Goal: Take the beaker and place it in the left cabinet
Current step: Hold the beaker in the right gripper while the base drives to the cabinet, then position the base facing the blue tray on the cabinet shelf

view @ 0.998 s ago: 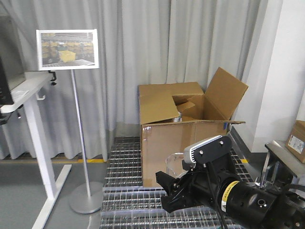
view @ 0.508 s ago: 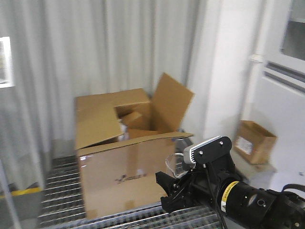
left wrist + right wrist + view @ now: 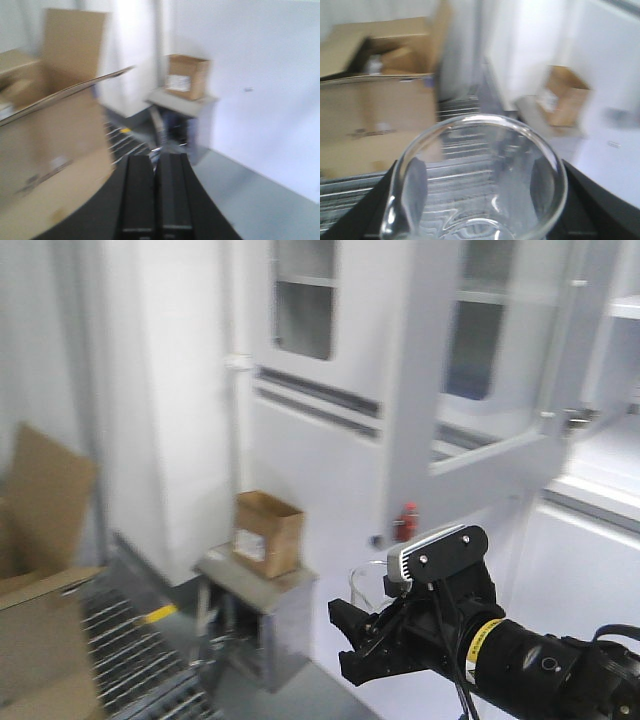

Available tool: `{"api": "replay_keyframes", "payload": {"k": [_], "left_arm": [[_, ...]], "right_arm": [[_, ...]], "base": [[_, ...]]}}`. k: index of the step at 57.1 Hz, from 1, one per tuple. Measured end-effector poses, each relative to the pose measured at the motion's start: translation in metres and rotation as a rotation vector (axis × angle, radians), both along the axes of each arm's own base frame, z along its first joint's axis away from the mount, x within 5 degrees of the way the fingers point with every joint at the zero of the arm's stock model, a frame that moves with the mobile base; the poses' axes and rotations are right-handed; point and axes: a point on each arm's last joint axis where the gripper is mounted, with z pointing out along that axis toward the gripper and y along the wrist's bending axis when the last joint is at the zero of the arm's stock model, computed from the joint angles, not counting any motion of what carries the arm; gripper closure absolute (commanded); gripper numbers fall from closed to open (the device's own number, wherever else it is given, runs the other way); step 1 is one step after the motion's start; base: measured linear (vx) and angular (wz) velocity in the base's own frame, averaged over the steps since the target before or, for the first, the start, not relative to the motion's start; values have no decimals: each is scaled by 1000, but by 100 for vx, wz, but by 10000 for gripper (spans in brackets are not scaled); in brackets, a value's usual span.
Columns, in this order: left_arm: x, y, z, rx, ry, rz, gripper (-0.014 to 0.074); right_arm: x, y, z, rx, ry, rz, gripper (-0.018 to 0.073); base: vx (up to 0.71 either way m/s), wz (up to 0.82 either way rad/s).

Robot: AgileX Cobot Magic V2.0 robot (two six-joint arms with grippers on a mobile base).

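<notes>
Your right gripper (image 3: 365, 640) is clamped on the beaker (image 3: 480, 180), one black finger (image 3: 362, 210) on each side of the clear glass. The beaker stands upright in that grip with its mouth open toward the wrist camera, held in the air and touching nothing else. Your left gripper (image 3: 156, 159) shows its two dark fingers pressed together with only a thin seam between them and nothing in it.

In the front view, a small cardboard box (image 3: 267, 532) with a white label sits on a low grey metal stand (image 3: 250, 585) at 10 o'clock from the right gripper, near but apart from it. A large open carton (image 3: 40, 590) fills the 9 o'clock edge, resting on steel floor grating (image 3: 130, 645).

At 12 o'clock rises a pale grey cabinet front (image 3: 400, 410) with glazed upper doors, one of them swung open toward you. A small red object (image 3: 408, 522), too blurred to name, sits low against it, just above the gripper's camera housing (image 3: 437, 552). All three views are blurred.
</notes>
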Motion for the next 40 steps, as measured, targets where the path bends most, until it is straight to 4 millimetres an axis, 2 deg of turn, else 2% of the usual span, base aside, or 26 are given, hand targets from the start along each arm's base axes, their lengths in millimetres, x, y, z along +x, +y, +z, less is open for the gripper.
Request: {"api": "replay_keyframes", "payload": {"k": [40], "left_arm": [[0,0,0,0,0,0,593]], "right_arm": [[0,0,0,0,0,0,365]], "base": [[19,-75]]}}
